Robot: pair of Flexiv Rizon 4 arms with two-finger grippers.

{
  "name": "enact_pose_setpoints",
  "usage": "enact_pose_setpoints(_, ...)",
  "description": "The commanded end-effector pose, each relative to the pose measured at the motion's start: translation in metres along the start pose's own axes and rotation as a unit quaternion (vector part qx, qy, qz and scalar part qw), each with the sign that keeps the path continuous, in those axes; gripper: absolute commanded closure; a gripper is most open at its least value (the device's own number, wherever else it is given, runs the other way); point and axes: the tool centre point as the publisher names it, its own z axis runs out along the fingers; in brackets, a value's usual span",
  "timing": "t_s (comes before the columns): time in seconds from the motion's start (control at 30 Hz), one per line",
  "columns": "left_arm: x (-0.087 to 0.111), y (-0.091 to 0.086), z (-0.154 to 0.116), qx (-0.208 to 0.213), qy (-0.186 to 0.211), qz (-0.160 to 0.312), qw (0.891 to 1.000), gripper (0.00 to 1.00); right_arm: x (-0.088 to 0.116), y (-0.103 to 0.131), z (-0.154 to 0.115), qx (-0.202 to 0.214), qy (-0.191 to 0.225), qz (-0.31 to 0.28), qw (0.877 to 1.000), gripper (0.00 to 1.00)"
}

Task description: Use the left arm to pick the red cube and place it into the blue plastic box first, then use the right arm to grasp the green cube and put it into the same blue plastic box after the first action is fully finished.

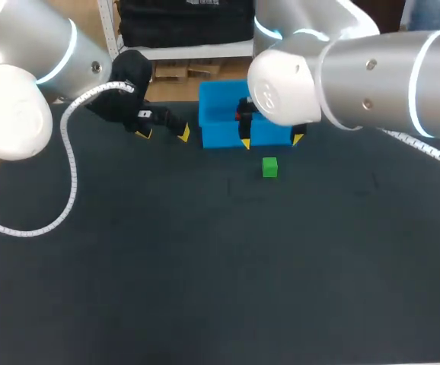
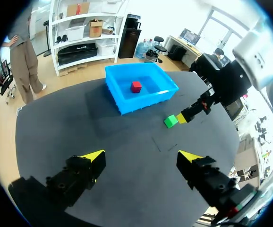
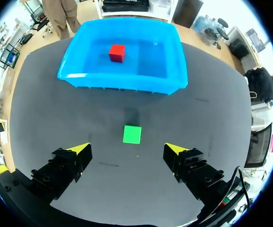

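**Red cube in the box, green cube on the mat, both grippers empty**

The red cube [image 3: 117, 52] lies on the floor of the blue plastic box [image 3: 127, 84], toward its far wall and apart from every side; nothing else shows inside the box. The green cube [image 3: 132, 134] sits on the table just in front of the box's near wall, apart from it. The right gripper [image 3: 127, 148] hangs over this spot with its 2 yellow-tipped fingers spread wide and holding nothing; the green cube is ahead of the gap between them, touched by neither. In the left wrist view 1 of those yellow tips appears just beside the green cube. The left gripper [image 1: 163, 134] is off to the box's left side, also spread wide and empty, its tips well above the table. A white coiled cable [image 1: 71, 175] trails from the left arm across the surface. The table [image 1: 205, 266] is covered in a dark, matte mat with a few faint marks near the green cube.
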Motion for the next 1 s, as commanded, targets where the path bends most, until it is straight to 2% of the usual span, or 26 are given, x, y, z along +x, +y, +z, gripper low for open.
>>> enact_pose_setpoints(0.03, 0.000, 0.001, 0.000, 0.003, -0.001, 0.001, 1.000, 0.00, -0.002, 0.000, 0.009, 0.000, -0.001, 0.002, 1.000, 0.00)
enact_pose_setpoints(0.53, 0.000, 0.001, 0.000, 0.003, -0.001, 0.001, 1.000, 0.00, -0.006, -0.003, 0.032, 0.012, 0.005, 0.004, 1.000, 0.00)
enact_pose_setpoints(1.0, 0.000, 0.001, 0.000, 0.003, -0.001, 0.001, 1.000, 0.00, -0.002, 0.003, 0.056, 0.011, 0.009, 0.013, 1.000, 0.00)
